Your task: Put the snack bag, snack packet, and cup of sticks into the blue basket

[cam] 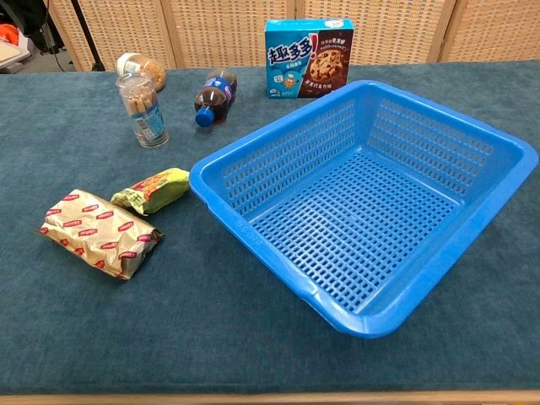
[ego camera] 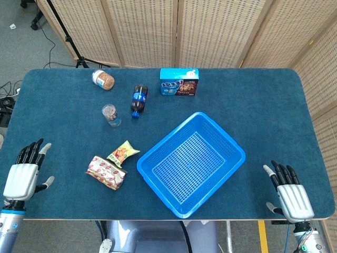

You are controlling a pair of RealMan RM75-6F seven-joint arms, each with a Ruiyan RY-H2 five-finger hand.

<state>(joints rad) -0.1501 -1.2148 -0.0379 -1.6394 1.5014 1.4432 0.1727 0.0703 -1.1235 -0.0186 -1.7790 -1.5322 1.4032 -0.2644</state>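
Observation:
The blue basket (ego camera: 191, 163) (cam: 371, 194) sits empty right of the table's middle. Left of it lie the beige snack bag with red marks (ego camera: 106, 172) (cam: 99, 233) and the small green-yellow snack packet (ego camera: 123, 152) (cam: 153, 190), close together. Further back stands the clear cup of sticks (ego camera: 110, 114) (cam: 143, 109), upright. My left hand (ego camera: 23, 174) hovers open over the table's front left edge, well left of the snack bag. At the front right edge my right hand (ego camera: 290, 194) is also open and holds nothing. Neither hand shows in the chest view.
A cola bottle (ego camera: 138, 100) (cam: 216, 97) lies on its side behind the basket. A blue cookie box (ego camera: 179, 81) (cam: 307, 57) stands at the back. A jar with a white lid (ego camera: 103, 79) (cam: 142, 68) lies at the back left, behind the cup.

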